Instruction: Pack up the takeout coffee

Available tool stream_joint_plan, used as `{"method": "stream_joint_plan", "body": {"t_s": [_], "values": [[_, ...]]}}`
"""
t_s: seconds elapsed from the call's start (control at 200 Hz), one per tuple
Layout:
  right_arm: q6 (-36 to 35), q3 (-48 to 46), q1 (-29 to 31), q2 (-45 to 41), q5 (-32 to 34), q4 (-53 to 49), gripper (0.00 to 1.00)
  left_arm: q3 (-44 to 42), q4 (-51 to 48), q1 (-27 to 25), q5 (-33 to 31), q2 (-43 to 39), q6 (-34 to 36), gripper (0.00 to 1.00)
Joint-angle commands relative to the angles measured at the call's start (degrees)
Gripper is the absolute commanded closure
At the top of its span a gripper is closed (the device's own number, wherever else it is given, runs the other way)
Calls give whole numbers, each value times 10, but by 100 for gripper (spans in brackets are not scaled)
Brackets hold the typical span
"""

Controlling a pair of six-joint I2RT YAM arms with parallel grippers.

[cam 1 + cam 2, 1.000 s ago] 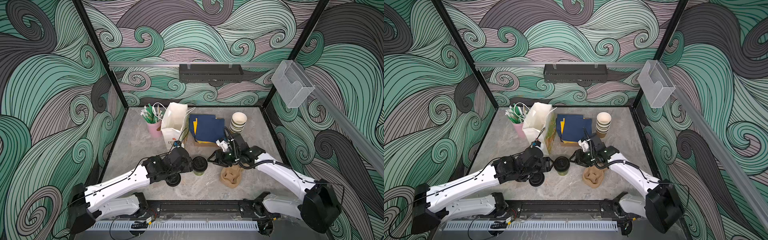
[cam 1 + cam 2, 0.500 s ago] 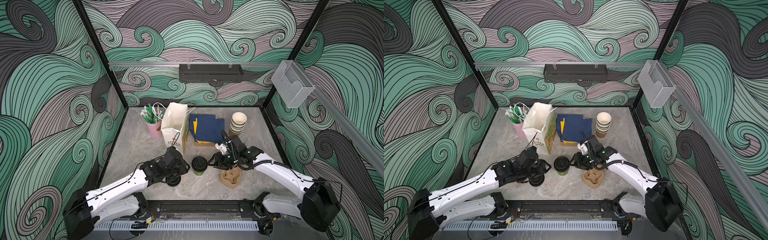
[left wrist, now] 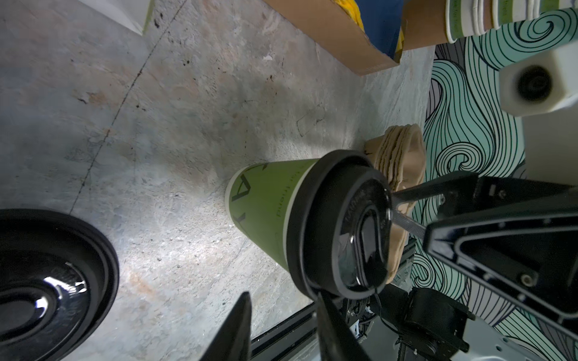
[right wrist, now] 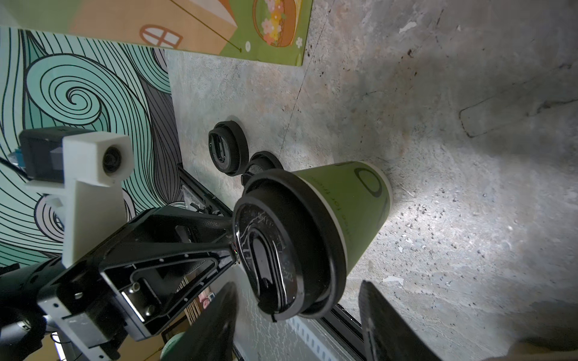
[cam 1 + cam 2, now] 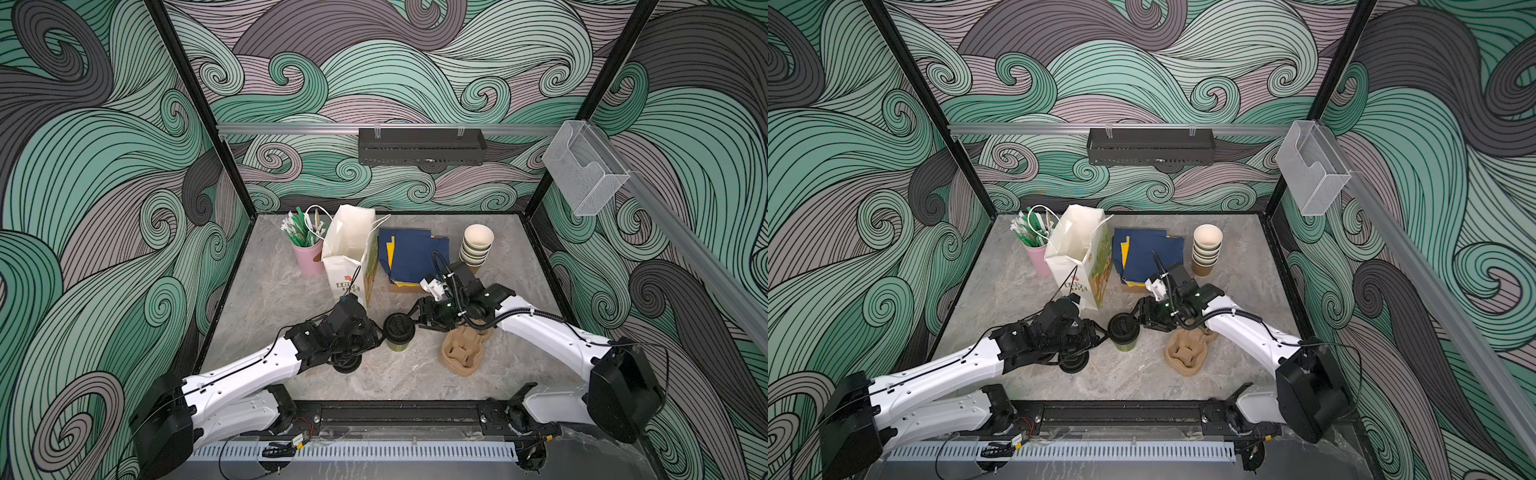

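One takeout coffee cup (image 5: pixel 398 334) (image 5: pixel 1123 334) with olive-green sides and a black sip lid stands upright mid-table. It also shows in the left wrist view (image 3: pixel 269 212) and the right wrist view (image 4: pixel 353 206). My left gripper (image 5: pixel 379 332) (image 3: pixel 284 325) is at its left side, open, with one fingertip against the lid's rim and nothing between the jaws. My right gripper (image 5: pixel 415 322) (image 4: pixel 300 325) reaches in from the right, open, its fingertips either side of the lid's edge. No second capped cup shows.
Loose black lids (image 5: pixel 347 363) (image 4: pixel 225 150) lie under my left arm. A stack of brown pulp cup carriers (image 5: pixel 461 353) sits under my right arm. Behind stand a white paper bag (image 5: pixel 349 249), a pink cup of straws (image 5: pixel 307 253), blue napkins (image 5: pixel 415 255) and stacked lidless cups (image 5: pixel 476 247).
My left arm has come down lower and its jaws have narrowed. My right gripper has edged left toward the cup and its jaws have widened. The cup has stayed put.
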Motion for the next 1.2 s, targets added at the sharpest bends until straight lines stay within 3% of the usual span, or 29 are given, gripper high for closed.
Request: {"method": "stream_joint_plan", "body": {"t_s": [0.0, 0.78, 1.196], "values": [[-11, 11, 4, 7, -8, -2, 38, 2, 21, 5, 13, 5, 2, 64], [-5, -1, 14, 30, 0, 2, 44, -12, 36, 22, 45, 37, 9, 76], [-3, -13, 14, 24, 7, -1, 46, 16, -17, 24, 81, 87, 61, 84]]}}
